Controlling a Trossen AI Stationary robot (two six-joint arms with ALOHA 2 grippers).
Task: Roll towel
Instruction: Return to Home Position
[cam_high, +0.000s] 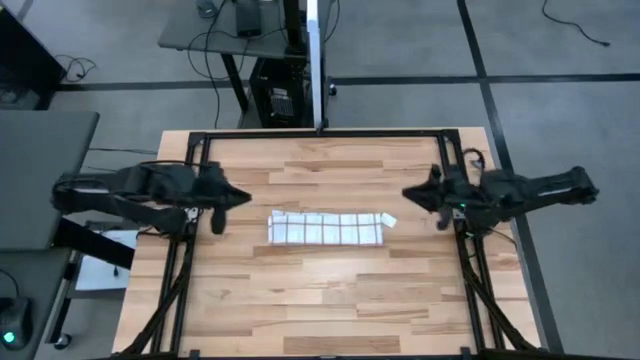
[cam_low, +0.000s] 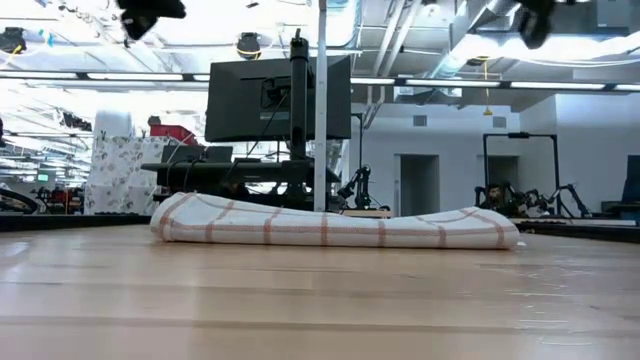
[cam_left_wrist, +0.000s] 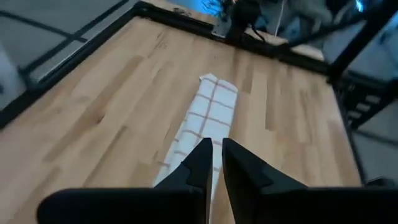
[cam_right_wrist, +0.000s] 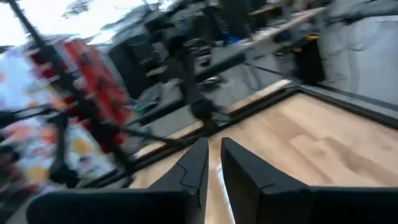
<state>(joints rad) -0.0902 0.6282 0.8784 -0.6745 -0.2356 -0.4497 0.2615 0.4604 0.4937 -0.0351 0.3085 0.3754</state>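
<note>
Towel (cam_high: 326, 228) rolled, lying at centre of table (cam_high: 300, 310), between arms. Soft, light, probably unrolls if nudged; best pinched at roll ends. Left gripper (cam_left_wrist: 215, 148), right gripper (cam_right_wrist: 214, 144) raised clear, fingers nearly pressed together, seemingly empty

2 matte-black jointed arms (cam_high: 150, 185); left hand (cam_left_wrist: 214, 146), right hand (cam_right_wrist: 213, 144) each with 2 tapered black fingers (cam_left_wrist: 199, 167).

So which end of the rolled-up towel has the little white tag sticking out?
The end pointing toward the right arm. A small white tag pokes out of the towel there; the end by the left arm has none.
</note>
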